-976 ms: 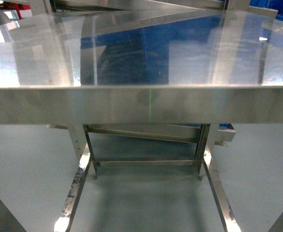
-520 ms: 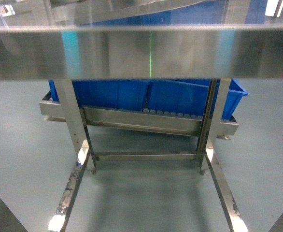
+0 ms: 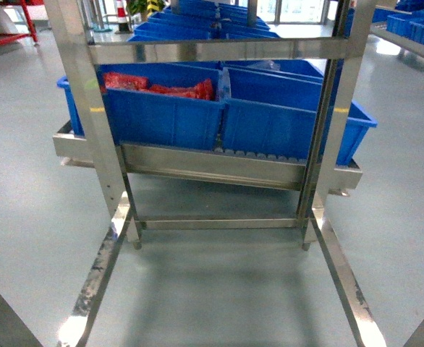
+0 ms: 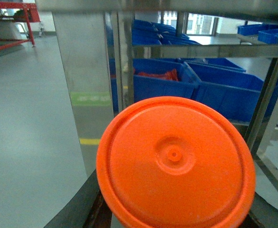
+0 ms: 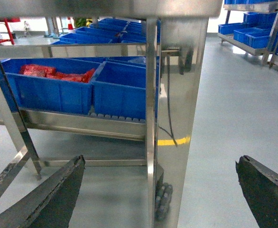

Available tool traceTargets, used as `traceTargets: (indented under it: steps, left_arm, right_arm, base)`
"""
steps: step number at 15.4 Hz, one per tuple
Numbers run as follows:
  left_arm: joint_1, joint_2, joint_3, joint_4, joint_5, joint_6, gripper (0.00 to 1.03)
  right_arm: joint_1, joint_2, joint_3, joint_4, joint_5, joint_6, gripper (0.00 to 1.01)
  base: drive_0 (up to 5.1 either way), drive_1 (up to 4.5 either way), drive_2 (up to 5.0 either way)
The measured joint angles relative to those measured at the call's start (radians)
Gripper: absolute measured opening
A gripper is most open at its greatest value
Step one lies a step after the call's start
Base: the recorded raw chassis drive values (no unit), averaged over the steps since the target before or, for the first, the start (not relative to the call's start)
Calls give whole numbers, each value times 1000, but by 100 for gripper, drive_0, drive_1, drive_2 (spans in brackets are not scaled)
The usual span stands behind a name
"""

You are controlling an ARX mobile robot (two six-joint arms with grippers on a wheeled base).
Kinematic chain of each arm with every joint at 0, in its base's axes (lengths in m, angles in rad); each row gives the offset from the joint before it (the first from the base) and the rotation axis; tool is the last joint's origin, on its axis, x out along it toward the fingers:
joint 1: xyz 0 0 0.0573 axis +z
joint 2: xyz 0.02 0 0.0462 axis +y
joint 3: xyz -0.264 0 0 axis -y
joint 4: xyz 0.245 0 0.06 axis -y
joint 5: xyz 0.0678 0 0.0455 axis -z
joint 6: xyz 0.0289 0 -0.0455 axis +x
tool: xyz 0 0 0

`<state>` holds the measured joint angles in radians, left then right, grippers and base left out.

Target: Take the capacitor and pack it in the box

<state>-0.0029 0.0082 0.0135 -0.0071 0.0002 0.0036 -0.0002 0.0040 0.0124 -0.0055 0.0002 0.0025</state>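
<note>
Grey workshop floor (image 3: 38, 181) spreads under a steel rack (image 3: 212, 168), whose sloping shelf carries blue bins (image 3: 161, 116) side by side. The left bin holds red packets (image 3: 161, 87) (too blurred to say what they are). None of the three views shows the box, so its place and the direction of its long axis cannot be told.

Nearest the left wrist camera, an orange disc (image 4: 174, 161) fills the lower half of that view. It is round, with a raised rim and a small nub at its middle, and its flat face is turned towards the lens. It hides most of the left claw (image 4: 174, 218). Only dark fingers (image 4: 77, 209) show at the bottom corners, but that claw is gripping something, most likely the disc.

The right claw (image 5: 160, 161) is held low and roughly level, facing a steel post (image 5: 177, 118) of the rack. Its two dark fingers (image 5: 58, 199) are spread wide with nothing between them.
</note>
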Motion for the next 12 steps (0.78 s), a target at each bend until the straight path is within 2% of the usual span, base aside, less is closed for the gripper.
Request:
traceTargets:
  steps: [11,12]
  left_arm:
    - [0,0,0,0,-1,0,44]
    - [0,0,0,0,-1,0,44]
  right_arm:
    - [0,0,0,0,0,0,98]
    - [0,0,0,0,0,0,98]
  base:
    - [0,0,0]
    - [-332,173,173]
